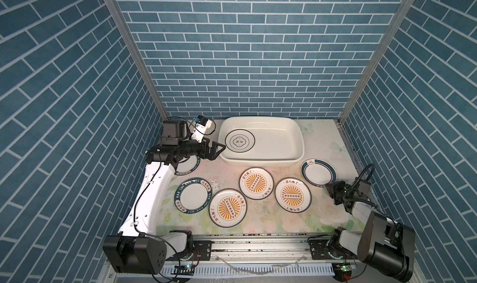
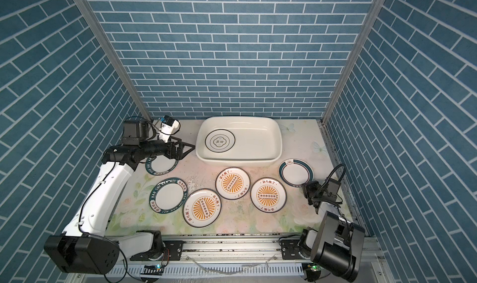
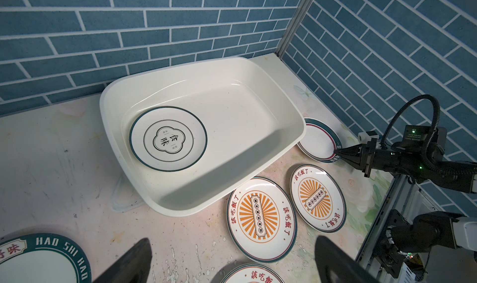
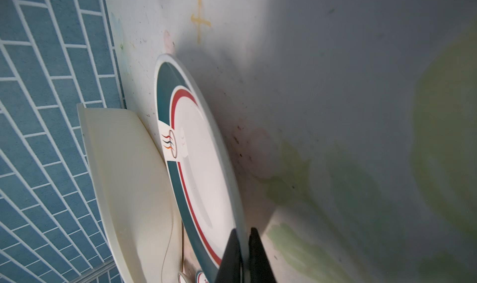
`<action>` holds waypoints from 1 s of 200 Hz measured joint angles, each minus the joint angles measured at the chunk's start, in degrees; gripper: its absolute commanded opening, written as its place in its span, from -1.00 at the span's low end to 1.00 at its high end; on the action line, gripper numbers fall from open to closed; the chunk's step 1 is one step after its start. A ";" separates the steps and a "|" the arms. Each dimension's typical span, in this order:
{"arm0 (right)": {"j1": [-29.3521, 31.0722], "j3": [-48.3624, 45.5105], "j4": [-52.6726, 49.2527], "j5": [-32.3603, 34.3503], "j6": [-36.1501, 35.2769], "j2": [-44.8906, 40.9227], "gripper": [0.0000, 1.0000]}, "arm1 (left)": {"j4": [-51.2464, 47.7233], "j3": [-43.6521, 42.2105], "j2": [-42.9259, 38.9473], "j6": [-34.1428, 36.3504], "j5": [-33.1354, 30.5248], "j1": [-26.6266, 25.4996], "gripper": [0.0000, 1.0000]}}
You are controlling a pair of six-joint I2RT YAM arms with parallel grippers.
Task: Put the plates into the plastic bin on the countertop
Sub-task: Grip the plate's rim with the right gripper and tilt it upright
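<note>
The left arm reaches far forward with its elbow raised. Its claw slants downward, with the jaws spread wide and nothing between them. The right arm is folded low near its base, and its claw is pinched tight on the rim of a plate.

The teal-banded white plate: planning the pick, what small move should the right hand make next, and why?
Probably lift slightly: the right hand is shut on the rim of the round teal-banded white plate, which lies on the floral countertop beside the glossy white plastic bin.
</note>
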 measured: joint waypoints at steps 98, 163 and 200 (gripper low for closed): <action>-0.02 4.48 -10.01 1.33 -0.04 -5.16 -1.00 | -0.24 0.24 -0.90 0.04 -0.26 -0.07 0.99; -0.44 12.11 -20.70 3.80 -3.41 -10.45 -1.00 | -0.44 0.98 -0.96 0.04 -0.37 -0.11 0.99; -0.72 14.47 -26.23 4.79 -5.79 -13.11 -1.00 | -0.44 1.07 -0.94 0.04 -0.37 -0.11 0.99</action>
